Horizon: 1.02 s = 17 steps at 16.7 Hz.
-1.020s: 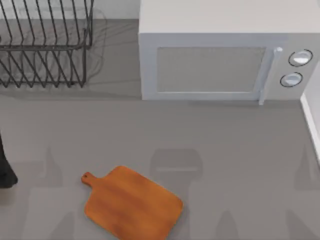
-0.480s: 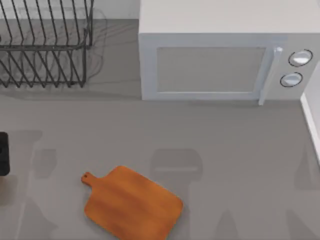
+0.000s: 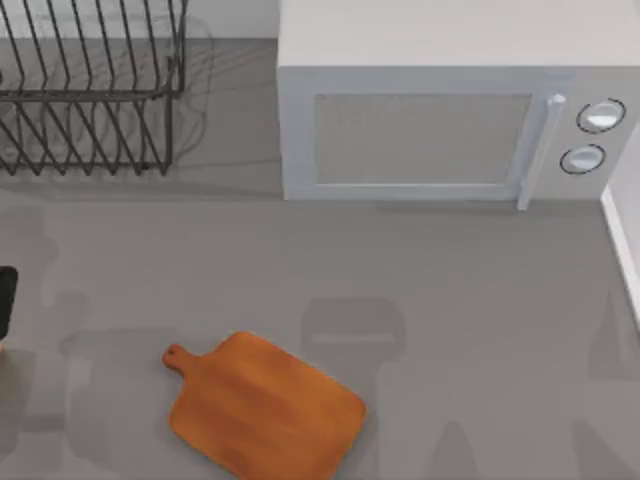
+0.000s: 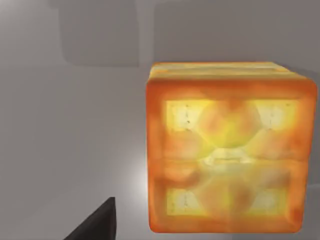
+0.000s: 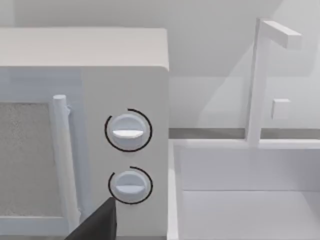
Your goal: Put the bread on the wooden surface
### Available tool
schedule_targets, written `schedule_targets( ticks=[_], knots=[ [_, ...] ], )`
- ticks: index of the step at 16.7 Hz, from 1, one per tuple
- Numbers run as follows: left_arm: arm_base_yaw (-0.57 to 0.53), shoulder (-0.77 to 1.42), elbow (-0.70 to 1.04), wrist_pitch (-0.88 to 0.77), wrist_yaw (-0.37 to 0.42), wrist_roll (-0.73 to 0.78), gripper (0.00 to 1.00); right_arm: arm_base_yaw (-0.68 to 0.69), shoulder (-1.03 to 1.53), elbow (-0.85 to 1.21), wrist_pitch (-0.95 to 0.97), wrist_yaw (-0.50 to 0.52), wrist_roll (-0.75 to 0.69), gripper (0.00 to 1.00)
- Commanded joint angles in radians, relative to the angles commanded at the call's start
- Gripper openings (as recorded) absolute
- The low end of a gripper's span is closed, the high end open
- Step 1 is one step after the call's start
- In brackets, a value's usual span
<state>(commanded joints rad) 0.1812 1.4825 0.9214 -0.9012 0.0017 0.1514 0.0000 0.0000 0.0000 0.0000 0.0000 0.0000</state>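
Looking down from the top, the wooden surface (image 3: 262, 407) lies low and left on the bench (image 3: 450, 290); the left claw (image 3: 5, 305) sits at the left edge. In the left wrist view, the bread (image 4: 231, 147) fills the right side, below the claw, so the claw should shift right before dropping. I cannot tell if either claw is open. The right wrist view faces the microwave (image 5: 82, 130).

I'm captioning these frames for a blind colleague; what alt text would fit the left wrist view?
A glossy orange-brown block of bread with pale yellow patches sits on the grey table, close below the camera. One dark fingertip of the left gripper pokes in at the frame's edge, not touching the bread.
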Motion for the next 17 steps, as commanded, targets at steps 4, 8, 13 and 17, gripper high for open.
schedule_targets(
  ticks=[4,8,13,17],
  knots=[
    [0.02,0.132,0.106,-0.077,-0.001,0.013,1.0,0.0,0.0,0.0,0.0,0.0,0.0,1.0],
    [0.022,0.141,0.114,-0.082,-0.001,0.014,1.0,0.0,0.0,0.0,0.0,0.0,0.0,1.0],
    [0.02,0.175,0.068,-0.006,-0.001,0.013,1.0,0.0,0.0,0.0,0.0,0.0,0.0,1.0],
    [0.022,0.25,-0.017,0.169,0.0,0.017,1.0,0.0,0.0,0.0,0.0,0.0,0.0,1.0]
  ],
)
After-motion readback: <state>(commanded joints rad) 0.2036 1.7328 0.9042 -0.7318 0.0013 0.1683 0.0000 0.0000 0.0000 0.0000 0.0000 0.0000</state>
